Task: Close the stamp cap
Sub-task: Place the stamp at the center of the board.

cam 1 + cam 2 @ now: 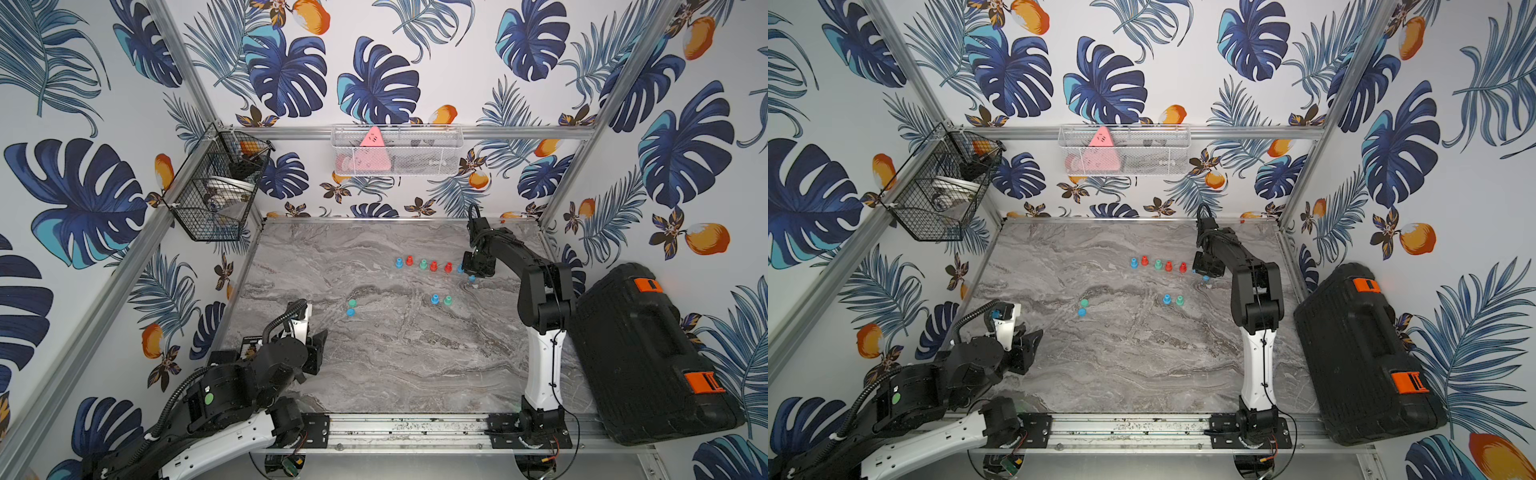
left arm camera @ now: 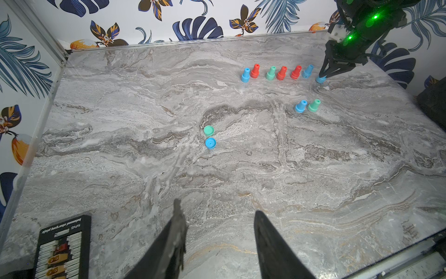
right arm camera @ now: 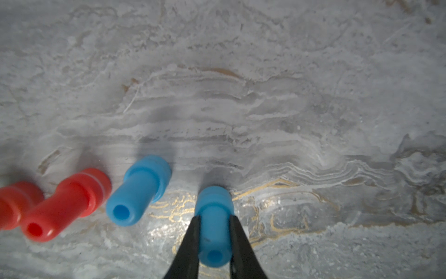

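1. Step in hand, as I judge it: setting a stamp down into line. The right gripper [image 3: 214, 218] is clamped on the stem of the held blue stamp [image 3: 213, 199].
2. Location: the held blue stamp is upright at the right end of the row of stamps [image 1: 423, 264], near the far edge of the table [image 2: 120, 116]. It is just beside the neighbouring blue stamp [image 3: 140, 190], not touching it. I cannot tell whether its base touches the table, or whether it is capped.
3. The left gripper [image 2: 218, 206] is raised at the near left, well apart from all the stamps. Its fingers [image 2: 268, 241] are apart and empty.
4. Left to do: the blue cap [image 2: 210, 143] and green cap [image 2: 208, 130] lie loose mid-table, just beside each other. The loose blue stamp [image 2: 300, 106] and loose green stamp [image 2: 313, 105] stand as a pair between those caps and the right arm.
5. Progress guess: most of the stamps are lined up and two pairs remain.
6. Next move calls for:
   - seating the base flat and spreading the jaws;
   - lifting straight up so the close neighbour isn't tipped;
   - then matching a loose cap to its same-colour stamp, squarely aligned, since the caps are small and low.
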`<move>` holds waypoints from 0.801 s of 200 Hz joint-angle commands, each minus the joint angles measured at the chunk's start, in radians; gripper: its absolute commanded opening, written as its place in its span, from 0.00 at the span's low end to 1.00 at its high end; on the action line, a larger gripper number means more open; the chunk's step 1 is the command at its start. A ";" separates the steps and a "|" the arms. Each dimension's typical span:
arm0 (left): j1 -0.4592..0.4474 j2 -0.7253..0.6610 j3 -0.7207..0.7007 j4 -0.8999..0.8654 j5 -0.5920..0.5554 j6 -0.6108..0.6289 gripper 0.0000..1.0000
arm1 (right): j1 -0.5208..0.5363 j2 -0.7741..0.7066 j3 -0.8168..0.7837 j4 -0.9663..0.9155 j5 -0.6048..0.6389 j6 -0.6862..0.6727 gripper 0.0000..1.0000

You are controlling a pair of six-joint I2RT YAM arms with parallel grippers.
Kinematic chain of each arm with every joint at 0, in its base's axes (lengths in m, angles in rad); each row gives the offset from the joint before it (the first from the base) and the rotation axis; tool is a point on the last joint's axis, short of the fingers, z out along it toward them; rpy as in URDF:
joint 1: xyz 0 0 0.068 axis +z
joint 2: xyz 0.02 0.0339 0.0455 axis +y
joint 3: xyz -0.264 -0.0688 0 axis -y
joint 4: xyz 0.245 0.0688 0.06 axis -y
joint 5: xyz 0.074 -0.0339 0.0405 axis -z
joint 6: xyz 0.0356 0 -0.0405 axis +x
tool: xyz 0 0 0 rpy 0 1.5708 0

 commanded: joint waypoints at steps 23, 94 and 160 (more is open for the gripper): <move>-0.001 -0.004 0.002 0.005 -0.018 -0.015 0.50 | -0.006 0.051 0.071 -0.037 0.014 0.017 0.18; -0.001 -0.009 0.003 0.005 -0.021 -0.016 0.50 | -0.007 0.130 0.206 -0.091 0.026 0.028 0.19; 0.000 -0.013 0.002 0.005 -0.021 -0.016 0.50 | -0.007 0.113 0.209 -0.091 0.024 0.028 0.32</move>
